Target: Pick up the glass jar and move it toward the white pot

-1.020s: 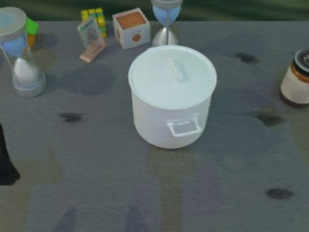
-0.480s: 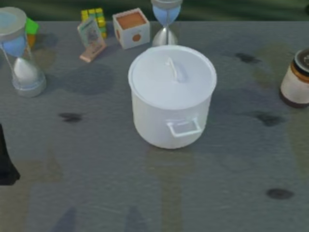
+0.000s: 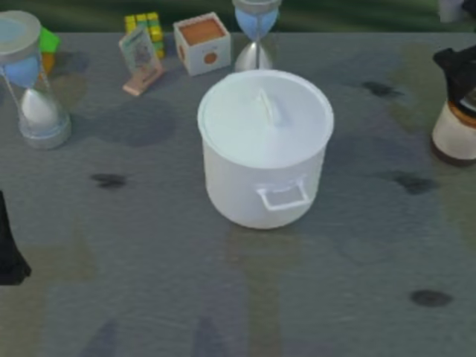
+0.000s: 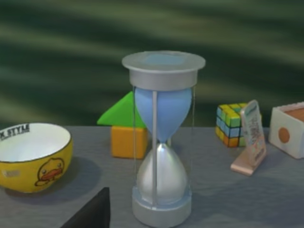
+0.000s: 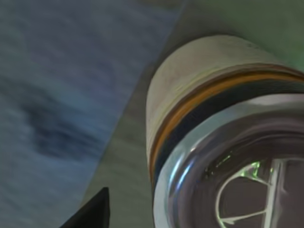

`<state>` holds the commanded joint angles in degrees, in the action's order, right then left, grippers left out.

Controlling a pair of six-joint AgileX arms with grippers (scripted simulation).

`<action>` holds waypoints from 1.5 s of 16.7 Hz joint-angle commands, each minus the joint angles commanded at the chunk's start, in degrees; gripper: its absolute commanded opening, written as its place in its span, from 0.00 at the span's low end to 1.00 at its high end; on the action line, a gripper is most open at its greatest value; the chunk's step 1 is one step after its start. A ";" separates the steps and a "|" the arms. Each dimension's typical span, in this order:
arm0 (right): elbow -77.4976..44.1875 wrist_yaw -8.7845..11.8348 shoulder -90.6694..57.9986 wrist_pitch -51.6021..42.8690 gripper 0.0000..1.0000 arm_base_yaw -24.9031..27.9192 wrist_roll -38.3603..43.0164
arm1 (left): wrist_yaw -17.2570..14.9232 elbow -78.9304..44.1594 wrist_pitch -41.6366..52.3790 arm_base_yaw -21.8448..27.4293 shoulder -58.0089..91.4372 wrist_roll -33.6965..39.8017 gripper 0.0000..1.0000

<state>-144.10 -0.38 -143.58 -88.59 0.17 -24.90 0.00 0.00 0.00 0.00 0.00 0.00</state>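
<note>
The right gripper (image 3: 460, 65) hung directly above the glass jar (image 3: 454, 132) for a top grasp, its spread indiscernible; the white pot (image 3: 264, 149) sat mid-table, left gripper parked

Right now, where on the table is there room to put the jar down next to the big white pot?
The table is bare in front of the white pot and on its right, between it and the glass jar, where my right gripper is. Behind the pot it is crowded: the hourglass, cube box and puzzle cube.
</note>
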 joint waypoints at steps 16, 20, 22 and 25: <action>11.06 0.01 -0.71 9.51 1.00 0.12 -0.60 | 0.00 0.00 0.00 0.00 0.00 0.00 1.00; 13.73 0.01 -0.25 12.05 1.00 0.10 -0.63 | 0.00 0.00 0.00 0.00 0.00 0.00 1.00; 13.73 0.01 -0.25 12.05 1.00 0.10 -0.63 | 0.00 0.00 0.00 0.00 0.00 0.00 1.00; 13.73 0.01 -0.25 12.05 0.77 0.10 -0.63 | 0.00 0.00 0.00 0.00 0.00 0.00 1.00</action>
<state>-130.37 -0.37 -143.83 -76.53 0.27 -25.54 0.00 0.00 0.00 0.00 0.00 0.00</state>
